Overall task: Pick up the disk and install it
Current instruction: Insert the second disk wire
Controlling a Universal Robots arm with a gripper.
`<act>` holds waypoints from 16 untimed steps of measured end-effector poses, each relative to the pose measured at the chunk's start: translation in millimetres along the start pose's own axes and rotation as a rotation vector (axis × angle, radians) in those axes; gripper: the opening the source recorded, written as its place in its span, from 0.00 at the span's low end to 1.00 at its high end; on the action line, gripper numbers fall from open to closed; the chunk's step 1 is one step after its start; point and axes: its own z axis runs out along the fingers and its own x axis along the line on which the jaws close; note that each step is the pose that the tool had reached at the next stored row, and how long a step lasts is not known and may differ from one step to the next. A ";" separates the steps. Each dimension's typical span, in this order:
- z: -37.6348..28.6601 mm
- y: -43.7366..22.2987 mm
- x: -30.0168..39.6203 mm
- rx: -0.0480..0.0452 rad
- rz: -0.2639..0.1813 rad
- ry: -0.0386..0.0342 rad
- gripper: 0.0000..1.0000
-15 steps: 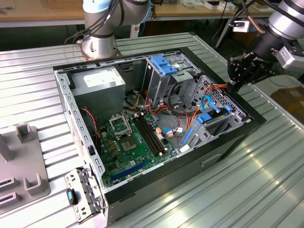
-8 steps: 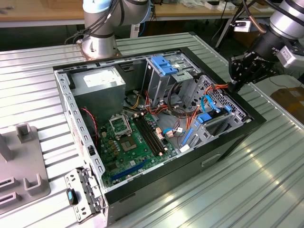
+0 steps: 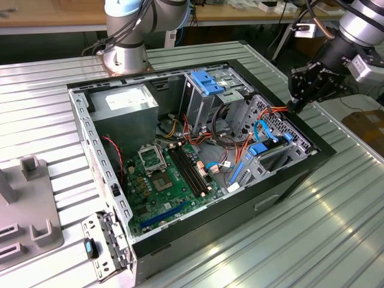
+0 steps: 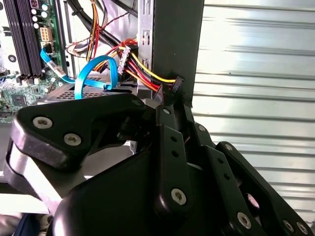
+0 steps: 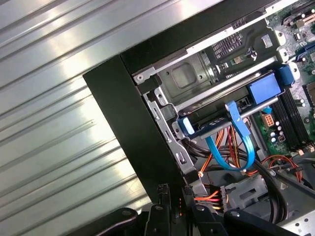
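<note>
My hand (image 3: 295,107) hung over the edge of the open computer case (image 3: 282,192), on the exterior view's right, just above the case's black rim. My fingers were drawn narrow, their tips nearly together, and there was no disk between them. In the second wrist view the tips of my hand (image 4: 176,91) sat right at a small black connector (image 4: 177,82) on the end of a bundle of yellow, red and black wires (image 4: 147,73); I could not tell whether I was pinching it or only touching it. In the first wrist view my hand (image 5: 175,199) stood just beside the case's metal inner wall.

The disk (image 3: 269,149) lay inside the case, on edge in the metal bay in the corner nearest my hand, its blue carrier rail showing. In the first wrist view the disk (image 5: 216,125) sat across the bay with a blue rail end at each side, and a thin blue cable (image 5: 241,142) looped down in front of it. Its label could not be seen.

The case rested on a ribbed metal surface (image 3: 336,240), with the green motherboard (image 3: 162,186) exposed and a blue bracket (image 3: 207,83) atop the drive cage at the far side.
</note>
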 end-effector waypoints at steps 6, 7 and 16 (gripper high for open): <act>1.4 -2.1 0.1 0.0122 0.000 -0.0062 0.24; 1.7 -2.4 0.1 0.0138 0.000 -0.0070 0.24; 2.0 -3.1 -0.1 0.0141 0.000 -0.0072 0.24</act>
